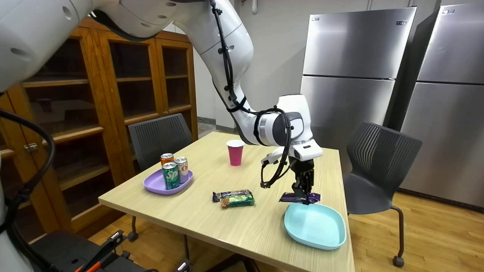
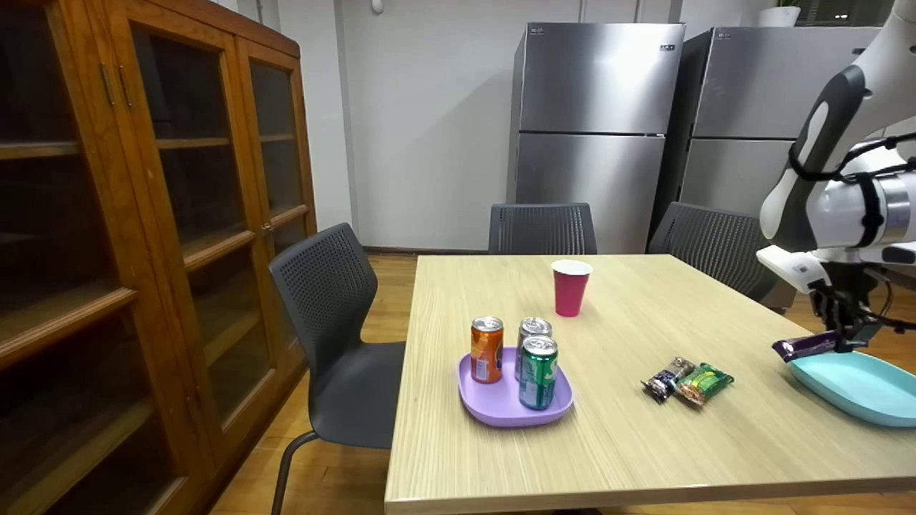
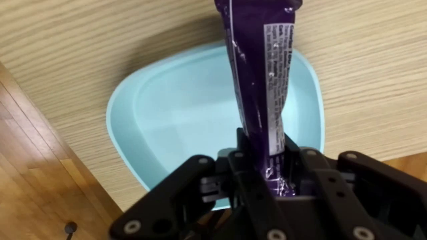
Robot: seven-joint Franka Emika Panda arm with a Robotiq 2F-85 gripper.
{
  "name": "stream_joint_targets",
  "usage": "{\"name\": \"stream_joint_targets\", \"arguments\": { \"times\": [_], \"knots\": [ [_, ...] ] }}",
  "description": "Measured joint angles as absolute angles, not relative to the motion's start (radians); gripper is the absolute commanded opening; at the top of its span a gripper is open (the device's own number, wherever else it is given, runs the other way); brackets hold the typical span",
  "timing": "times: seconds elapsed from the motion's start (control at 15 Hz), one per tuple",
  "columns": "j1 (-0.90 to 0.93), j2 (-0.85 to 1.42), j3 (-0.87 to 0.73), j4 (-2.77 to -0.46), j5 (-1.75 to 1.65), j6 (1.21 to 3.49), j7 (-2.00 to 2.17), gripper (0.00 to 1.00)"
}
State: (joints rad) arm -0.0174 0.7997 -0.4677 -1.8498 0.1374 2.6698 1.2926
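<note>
Gripper [image 3: 265, 150], jaws nearly closed, clamps a purple-wrapped bar [image 3: 252, 73] over the rim of a blue tray [image 1: 315, 226] near a corner of the table [image 1: 206, 166]. Probably light, firm and slick, the bar is best held squarely near its middle. Only the wrist view reveals its printed panel [image 3: 277, 76]; only the exterior views show a pink cup [image 1: 235, 155].

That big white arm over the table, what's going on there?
A white robot arm grips a shiny purple wrapped bar in its black hand. It holds the bar above a pale blue plastic tray, one end past its rim. On the pale wood-grained table lie a green wrapped snack and a dark wrapped snack. A purple plastic tray holds three metal drink cans.
</note>
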Motion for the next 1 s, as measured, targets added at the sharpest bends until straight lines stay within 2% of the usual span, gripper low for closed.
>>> {"name": "stream_joint_targets", "arguments": {
  "times": [1.0],
  "knots": [
    [-0.133, 0.83, -0.421, -1.78, 0.139, 2.611, 1.296, 0.06]
  ]
}}
